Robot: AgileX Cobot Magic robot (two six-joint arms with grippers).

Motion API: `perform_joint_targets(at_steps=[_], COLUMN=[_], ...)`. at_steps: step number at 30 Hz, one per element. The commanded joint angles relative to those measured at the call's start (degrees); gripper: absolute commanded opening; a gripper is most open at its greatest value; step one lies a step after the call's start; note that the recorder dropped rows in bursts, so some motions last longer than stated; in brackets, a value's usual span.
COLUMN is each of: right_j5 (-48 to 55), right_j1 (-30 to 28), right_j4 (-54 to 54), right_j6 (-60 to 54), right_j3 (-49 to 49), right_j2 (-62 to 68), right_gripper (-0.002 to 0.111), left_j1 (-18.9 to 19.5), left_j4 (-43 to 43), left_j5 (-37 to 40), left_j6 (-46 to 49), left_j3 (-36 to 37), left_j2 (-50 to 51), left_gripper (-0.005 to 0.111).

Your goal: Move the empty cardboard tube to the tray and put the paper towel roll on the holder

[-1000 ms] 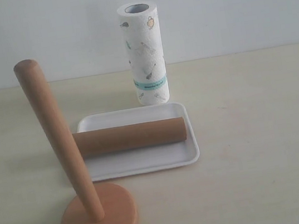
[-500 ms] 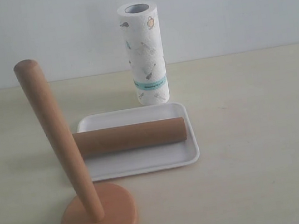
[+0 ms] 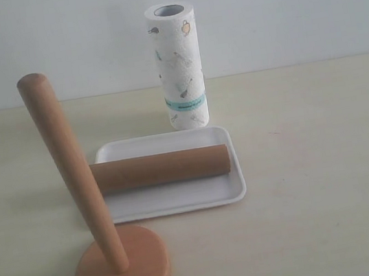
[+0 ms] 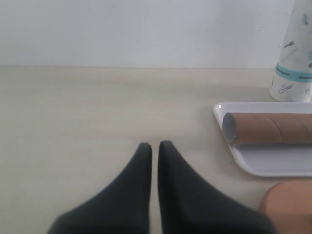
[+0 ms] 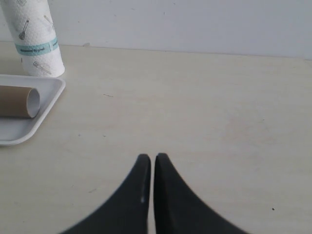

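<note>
Nothing has moved since the picture a second ago; every thing sits just where it was. Nearest the outside camera stands the light-brown wooden holder (image 3: 71,169), a round flat base with a tall thin pole, and the pole is bare. Just behind it lies the shallow white tray (image 3: 180,204) with its low rim. The plain brown empty cardboard tube (image 3: 161,168) lies on its side across the tray, so I think that half of the job is done. Behind the tray, the fat white paper towel roll (image 3: 180,69) with little kitchen drawings and a teal band stands upright, not yet on the holder. The left pincer (image 4: 154,145) and the right pincer (image 5: 148,157) are both clenched with nothing in them, one out at each side of the tray over the pale surface (image 3: 313,160). The roll is tall and soft, so a push near its top could tip it onto the tray, and too hard a squeeze could squash it. The tube is round and could roll if the tray gets bumped. If the roll's hole misses the pole top, it could knock the holder over. There is lots of open room left and right, but the holder's base sits just beside the tray's near rim, and a white wall (image 3: 290,11) stands behind the roll.
</note>
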Motion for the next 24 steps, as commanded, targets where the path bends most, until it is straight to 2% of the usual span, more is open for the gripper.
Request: perform_joint_targets(at_steps=[1,16,24], right_j5=[-0.29,-0.40,-10.79], right_j1=[-0.16,-0.16,-0.16], right_j4=[0.11,0.11,-1.11], right_j6=[0.00,0.00,-3.56], right_j3=[-0.04,-0.04,-0.04], right_j2=[-0.23,-0.23,-0.23], right_gripper=[0.003,0.003,0.003], left_j1=[0.26,0.26,0.26], left_j4=[-0.39,-0.39,-0.39], left_j5=[0.12,0.12,0.12], left_j6=[0.48,0.48,0.48], left_j3=[0.18,0.18,0.18], left_j2=[-0.17,-0.17,-0.17], left_gripper=[0.004,0.004,0.004])
